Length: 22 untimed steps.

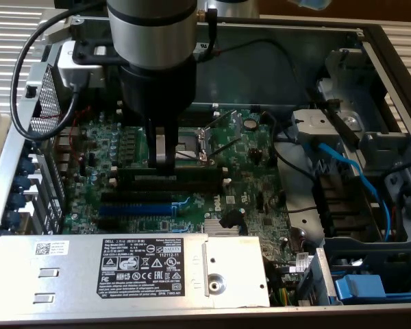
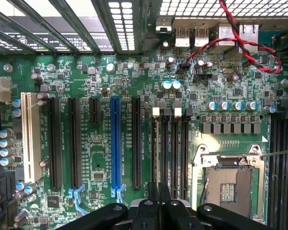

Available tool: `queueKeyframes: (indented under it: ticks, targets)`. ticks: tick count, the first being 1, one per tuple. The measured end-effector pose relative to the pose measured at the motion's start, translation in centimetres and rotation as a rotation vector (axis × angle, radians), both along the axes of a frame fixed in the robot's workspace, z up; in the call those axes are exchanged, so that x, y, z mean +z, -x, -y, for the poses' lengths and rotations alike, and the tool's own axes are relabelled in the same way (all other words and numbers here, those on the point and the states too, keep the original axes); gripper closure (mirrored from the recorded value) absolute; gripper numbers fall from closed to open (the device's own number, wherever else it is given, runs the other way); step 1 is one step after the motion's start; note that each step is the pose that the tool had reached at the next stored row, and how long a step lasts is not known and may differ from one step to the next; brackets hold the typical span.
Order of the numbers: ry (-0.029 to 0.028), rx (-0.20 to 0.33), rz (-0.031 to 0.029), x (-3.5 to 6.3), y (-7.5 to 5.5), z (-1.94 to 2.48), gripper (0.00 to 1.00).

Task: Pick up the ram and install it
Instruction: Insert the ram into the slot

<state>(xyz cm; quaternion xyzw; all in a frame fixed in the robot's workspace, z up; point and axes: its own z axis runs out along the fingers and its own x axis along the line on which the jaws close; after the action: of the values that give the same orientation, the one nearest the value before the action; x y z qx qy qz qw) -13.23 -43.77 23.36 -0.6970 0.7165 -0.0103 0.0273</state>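
A: Exterior view, from its left?
B: Blue slot [image 1: 133,209] on the green board [image 1: 253,171]. Near it, the ram [image 1: 198,177] stands on edge along the black slots, beside the open chip socket [image 1: 192,140].
A: Hand?
B: Hand [image 1: 164,163] clamped on the ram's top edge, mid-length. Seated or not: can't tell.

— What's inside the case?
— A green motherboard [image 2: 101,72] with a blue expansion slot [image 2: 116,143] among black ones, a white slot [image 2: 31,136], and a CPU socket [image 2: 228,184].
— And around it?
— A labelled silver power supply [image 1: 123,264], blue cables [image 1: 356,171], and twisted red-black wires [image 2: 249,52] near the rear ports [image 2: 192,36].
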Motion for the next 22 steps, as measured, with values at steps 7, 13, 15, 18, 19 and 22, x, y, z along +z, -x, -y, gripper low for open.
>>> queueKeyframes:
  ticks: [7, 13, 15, 18, 19, 22]
  targets:
    - [0.0, 0.0, 0.0, -0.12, 0.0, 0.0, 0.88]
    - [0.0, 0.0, 0.0, -0.26, 0.0, 0.0, 0.88]
    - [0.0, 0.0, 0.0, -0.26, 0.0, 0.0, 0.88]
    - [0.0, 0.0, 0.0, -0.25, 0.0, 0.0, 0.88]
    - [0.0, 0.0, 0.0, -0.26, 0.0, 0.0, 0.88]
    - [-0.0001, 0.0, 0.0001, -0.26, 0.0, 0.0, 0.8]
